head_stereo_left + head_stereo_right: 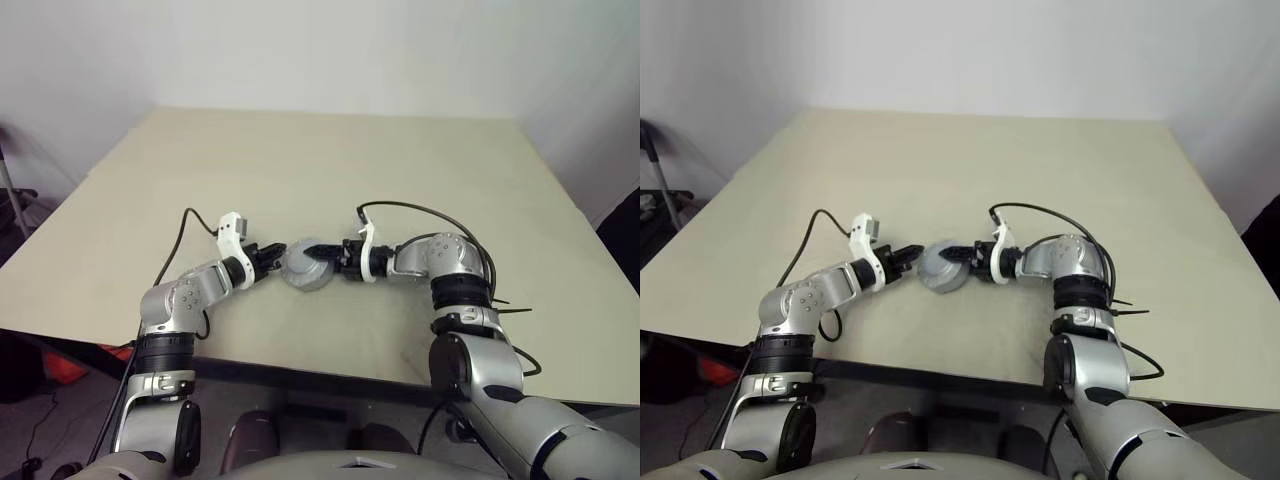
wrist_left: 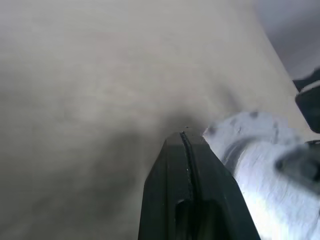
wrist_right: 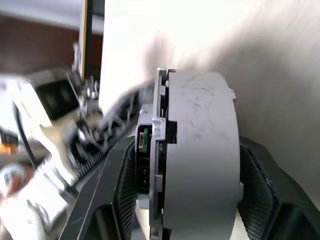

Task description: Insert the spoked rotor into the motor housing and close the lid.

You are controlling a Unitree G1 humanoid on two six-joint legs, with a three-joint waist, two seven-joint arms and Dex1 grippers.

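A: Starting big: beige desk (image 1: 330, 180), bare apart from the motor housing (image 1: 303, 268) near its front edge, between both arms.

B: Tools?

A: Right tool (image 3: 185, 200) grasping the housing across its thickness, one finger on each flat face. Left tool (image 1: 274, 258) clenched on nothing, tip just beside the housing's other side; touching or not, can't tell.

B: Lid, rotor?

A: Notched disc seated on the housing's face, probably the lid (image 3: 159, 150). Rotor can't be made out.

B: Handling?

A: Likely stiff, heavy metal with a smooth, slippery wall. Best held across its full width, not by the thin lid rim.
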